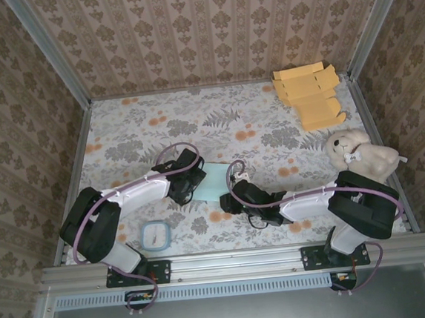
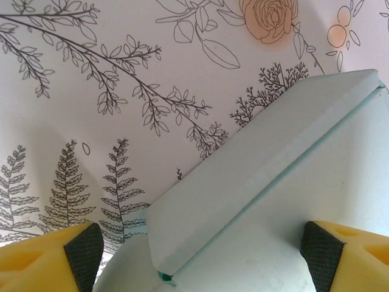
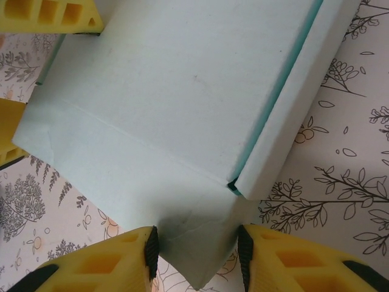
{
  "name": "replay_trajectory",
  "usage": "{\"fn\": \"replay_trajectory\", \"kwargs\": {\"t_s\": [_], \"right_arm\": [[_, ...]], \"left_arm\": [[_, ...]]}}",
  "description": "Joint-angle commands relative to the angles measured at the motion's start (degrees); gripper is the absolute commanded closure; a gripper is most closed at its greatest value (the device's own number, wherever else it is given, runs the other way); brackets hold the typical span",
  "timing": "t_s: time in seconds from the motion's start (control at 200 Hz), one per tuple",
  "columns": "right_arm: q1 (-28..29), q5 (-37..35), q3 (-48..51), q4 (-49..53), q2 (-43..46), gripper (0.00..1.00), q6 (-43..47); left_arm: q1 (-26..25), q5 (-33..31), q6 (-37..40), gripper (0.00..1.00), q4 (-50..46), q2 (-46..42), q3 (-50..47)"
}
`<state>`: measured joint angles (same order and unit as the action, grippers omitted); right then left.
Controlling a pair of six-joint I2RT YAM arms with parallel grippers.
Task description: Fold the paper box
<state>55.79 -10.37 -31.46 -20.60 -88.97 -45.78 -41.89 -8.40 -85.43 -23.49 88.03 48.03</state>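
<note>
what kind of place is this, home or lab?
Probably a staged robot test cell, not a home: wallpapered panels in a metal frame, a floral table cover, left arm and right arm bolted to a rail.

A robot test cell dressed like a home: damask wallpaper (image 1: 208, 25) on panels in an aluminium frame (image 1: 49, 50), a floral-clothed counter (image 1: 217, 121), a teddy (image 1: 357, 154).

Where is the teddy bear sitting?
In the top view, the teddy bear sits on the right side of the table, near its right edge. It is closer to the arms than the yellow cardboard stack in the far corner.
</note>
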Motion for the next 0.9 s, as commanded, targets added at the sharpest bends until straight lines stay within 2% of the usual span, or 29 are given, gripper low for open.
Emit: {"fn": "replay_trajectory", "kwargs": {"t_s": [0.0, 0.195, 0.895], "right_arm": [[0.2, -3.6, -0.9, 0.2, -0.9, 0.58, 1.4], [0.2, -3.3, 0.8, -4.6, -1.3, 0.61, 3.2], [0.1, -9.5, 2.6, -13.0, -5.5, 0.62, 13.6]], "left_arm": [[0.6, 0.1, 0.8, 0.13, -8.6, 3.7, -2.9], [0.6, 0.3, 0.8, 0.13, -8.7, 3.8, -2.7], [1.4, 2.2, 2.4, 0.13, -8.3, 6.4, -2.4]]}}
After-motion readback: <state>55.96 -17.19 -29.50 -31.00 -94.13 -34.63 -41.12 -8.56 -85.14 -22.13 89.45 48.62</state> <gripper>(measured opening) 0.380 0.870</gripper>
